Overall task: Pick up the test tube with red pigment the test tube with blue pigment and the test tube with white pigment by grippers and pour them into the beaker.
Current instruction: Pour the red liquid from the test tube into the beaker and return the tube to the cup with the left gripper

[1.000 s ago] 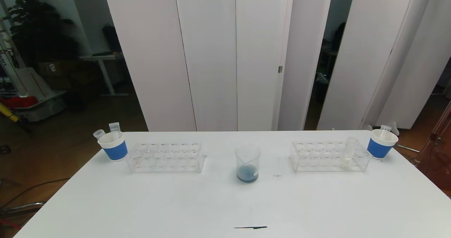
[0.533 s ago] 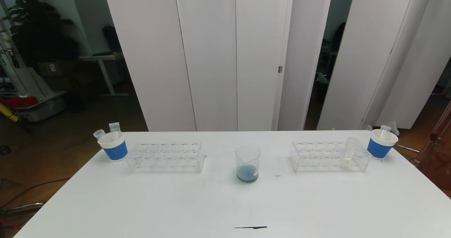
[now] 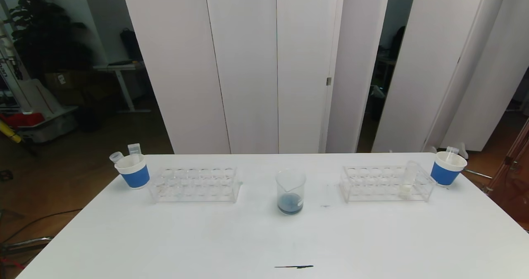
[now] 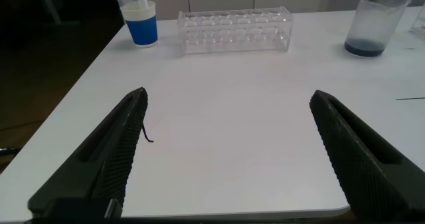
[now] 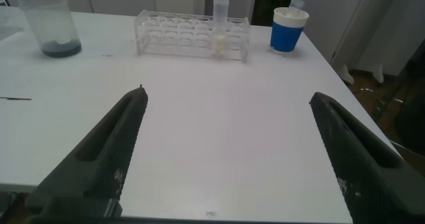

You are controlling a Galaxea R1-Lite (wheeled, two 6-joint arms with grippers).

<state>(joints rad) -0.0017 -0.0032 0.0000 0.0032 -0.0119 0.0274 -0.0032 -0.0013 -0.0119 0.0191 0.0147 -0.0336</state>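
your clear glass beaker (image 3: 290, 191) holds bluish liquid; the cream-white-tipped clear tube (image 3: 408, 180) waits racked; both grippers' jaws spread, empty.

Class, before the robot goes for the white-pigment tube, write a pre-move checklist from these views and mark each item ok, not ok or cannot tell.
1. Right gripper open, nothing between its fingers: ok.
2. Left gripper open, low over the table's near edge: ok.
3. Test tube with white pigment standing in the right rack: ok.
4. Beaker upright at table centre, dark bluish liquid at the bottom: ok.
5. Open table between right gripper and rack: ok.
6. Tube cap off: cannot tell.
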